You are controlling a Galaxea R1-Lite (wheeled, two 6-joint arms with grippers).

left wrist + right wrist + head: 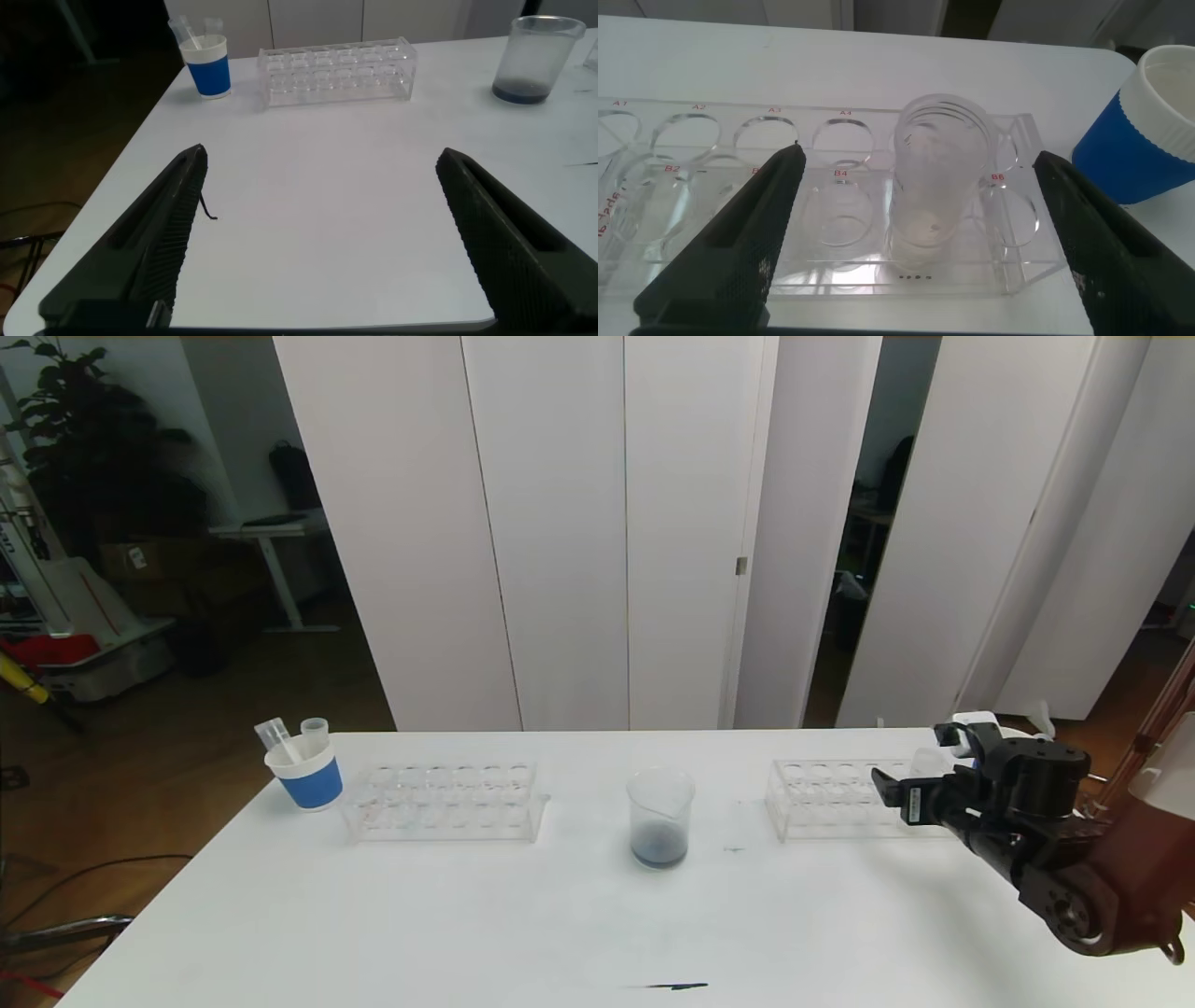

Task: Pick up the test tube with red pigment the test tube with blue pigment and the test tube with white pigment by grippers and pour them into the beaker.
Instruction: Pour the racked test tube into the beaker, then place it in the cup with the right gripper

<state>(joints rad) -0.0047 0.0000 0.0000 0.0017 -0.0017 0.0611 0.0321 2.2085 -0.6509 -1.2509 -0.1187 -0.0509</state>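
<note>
The beaker (661,817) stands at the table's middle and holds a little dark bluish liquid; it also shows in the left wrist view (533,61). The test tube with white pigment (938,177) stands upright in the right end of the right clear rack (826,798), with cream-white liquid at its bottom. My right gripper (920,159) is open, its fingers on either side of that tube and apart from it; in the head view it (920,779) hovers over the rack's right end. My left gripper (322,156) is open and empty, low over the near left table. No tube with blue or red pigment is in view.
A blue-banded paper cup (305,775) with empty tubes stands at the far left, beside an empty clear rack (443,801). A second blue-banded cup (1148,121) stands just beyond the right rack's end. A dark smear (677,986) lies on the near table edge.
</note>
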